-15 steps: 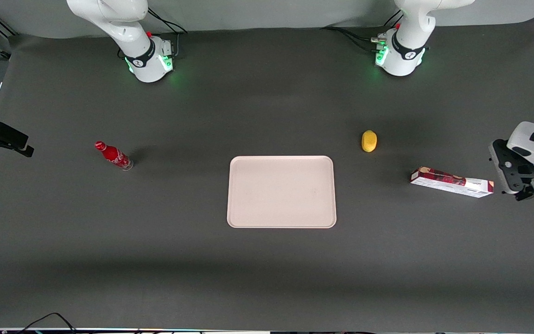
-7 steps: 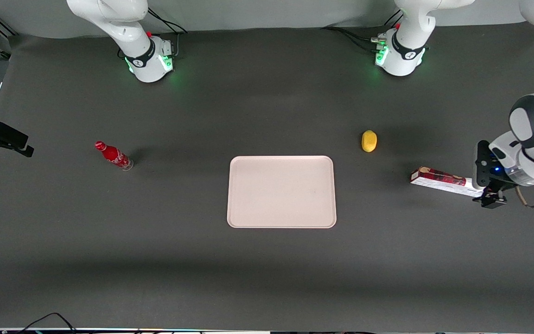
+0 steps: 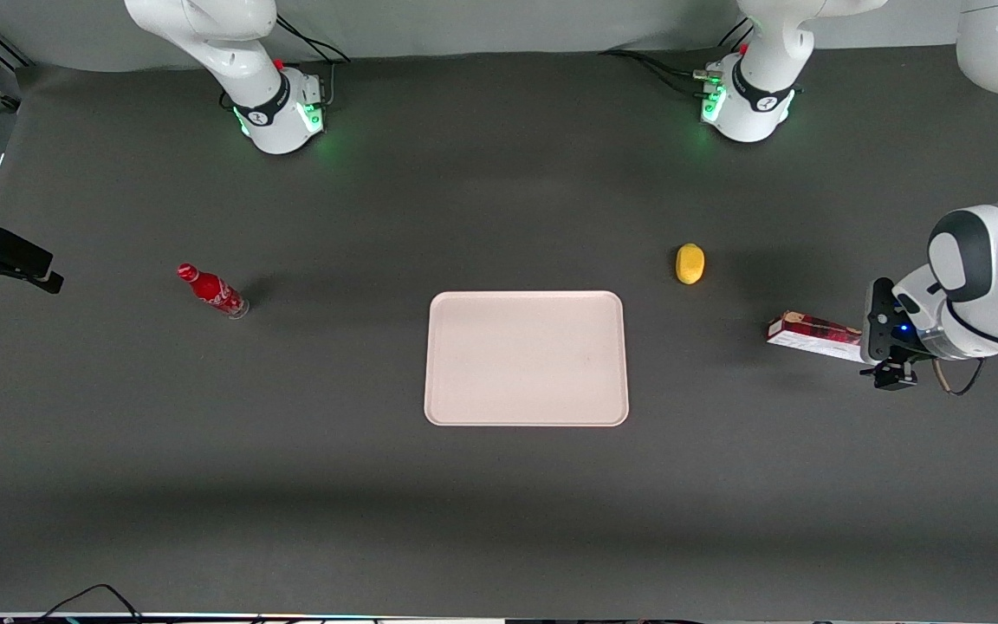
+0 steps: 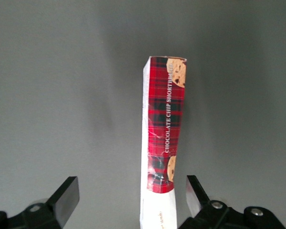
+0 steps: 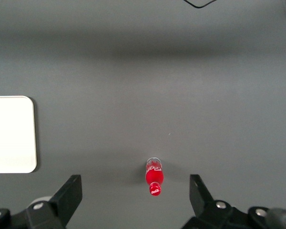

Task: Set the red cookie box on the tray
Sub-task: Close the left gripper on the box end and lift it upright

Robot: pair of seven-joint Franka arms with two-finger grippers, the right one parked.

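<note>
Tray (image 3: 526,358): flat, pale pinkish-beige, lying in the middle of the dark tabletop (image 3: 378,503), nearest the front camera of all the things; nothing lies on it.
Gripper (image 3: 889,368): at the working arm's end of the tabletop, hanging over the end of the red cookie box that is farthest from the tray.
Fingers (image 4: 194,191): spread wide apart, one on each side of the box, touching nothing.
Red cookie box (image 3: 813,335): lying flat on the tabletop, well apart from the tray, toward the working arm's end; its long side points roughly at the tray. In the left wrist view the red tartan top (image 4: 165,129) with cookie pictures faces up.
Lemon (image 3: 690,263): yellow, farther from the camera than the box, between box and tray sideways.
Red bottle (image 3: 211,290): toward the parked arm's end, well apart from the tray.
</note>
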